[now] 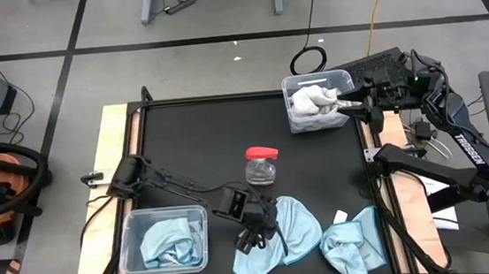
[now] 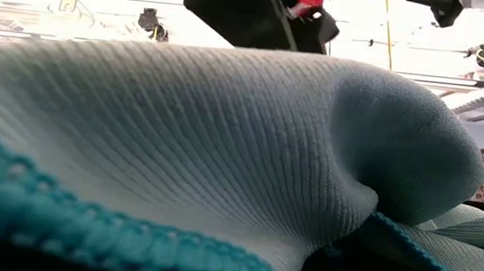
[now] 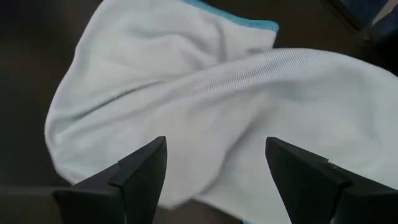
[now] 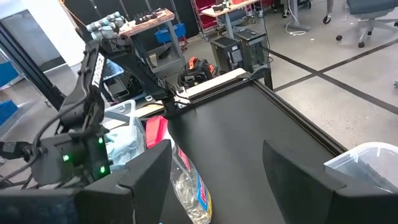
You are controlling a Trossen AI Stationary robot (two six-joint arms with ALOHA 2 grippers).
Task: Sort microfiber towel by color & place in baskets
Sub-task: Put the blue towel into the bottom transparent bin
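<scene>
A light blue microfiber towel (image 1: 279,231) (image 3: 205,81) lies crumpled on the black table near its front edge and fills the low view (image 2: 223,151). My left gripper (image 1: 252,239) (image 3: 214,149) hangs open over this towel's left part, fingers slanting down, nothing between them. A second light blue towel (image 1: 352,247) lies to its right. The left basket (image 1: 132,253) holds light blue towels. The right basket (image 1: 292,87), at the far right, holds white towels. My right gripper (image 1: 350,103) (image 4: 217,152) stands open beside that basket, above the table.
A clear jar with a red lid (image 1: 261,165) (image 4: 186,186) stands mid-table, just beyond my left gripper. The table has raised wooden side rails (image 1: 111,131). Bare black tabletop (image 1: 208,131) lies between the jar and the far edge.
</scene>
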